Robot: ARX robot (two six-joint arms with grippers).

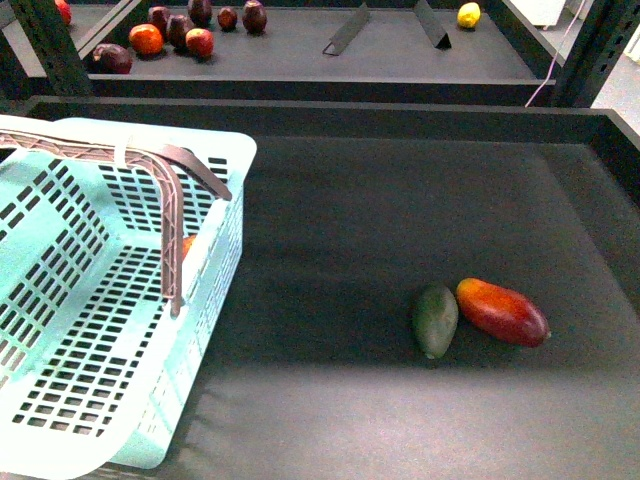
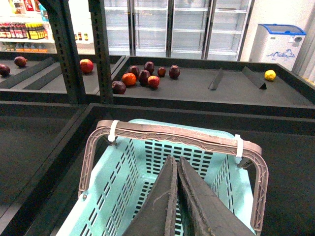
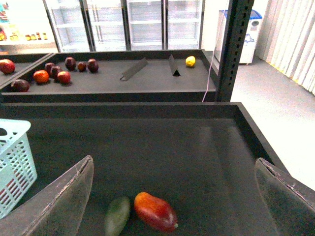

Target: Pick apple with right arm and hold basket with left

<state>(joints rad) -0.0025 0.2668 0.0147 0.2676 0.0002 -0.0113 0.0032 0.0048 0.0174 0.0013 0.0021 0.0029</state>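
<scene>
Three forward views, shared tray (image 1: 330,420)

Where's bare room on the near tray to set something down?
Free: the wide dark mat between the basket and the mango, plus the strip behind both fruits to the tray's back wall. Crowded: around the green fruit touching the mango.

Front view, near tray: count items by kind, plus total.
Basket: 1
Red-orange mango: 1
Dark green fruit: 1
Red-orange thing glimpsed through the basket wall, kind unclear: 1
Total: 4
</scene>
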